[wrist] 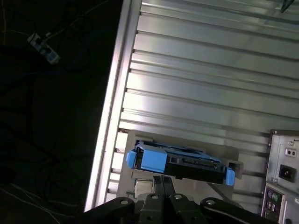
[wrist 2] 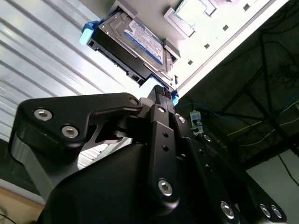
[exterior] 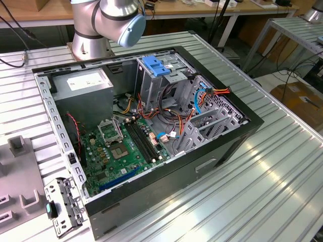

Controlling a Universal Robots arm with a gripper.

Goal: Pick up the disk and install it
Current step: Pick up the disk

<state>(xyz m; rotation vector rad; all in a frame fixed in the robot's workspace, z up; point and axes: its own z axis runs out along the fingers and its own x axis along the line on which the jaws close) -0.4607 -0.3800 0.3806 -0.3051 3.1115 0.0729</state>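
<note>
Flat silver-grey metal disk [wrist 2: 135,39] with blue plastic rails, set on edge in a pale grey holder [wrist: 135,140] on the ribbed aluminium bench [wrist: 196,84], matte black bolted gripper [wrist 2: 161,93] just beside its edge, grasping nothing, open black computer case [exterior: 227,146] on the bench.

Workshop around my ribbed metal table [exterior: 272,171]

From my remote station I see bright light lying in long streaks along the table's grooves. Beyond the table's far edge stands a wooden workbench [exterior: 192,10] on white legs. Off the table's far corner, at the exterior view's right, is a second metal table [exterior: 298,30]. Below the table's side, the pale floor [exterior: 267,75] carries loose cables [exterior: 295,63] and a cardboard box [exterior: 303,101].
</note>
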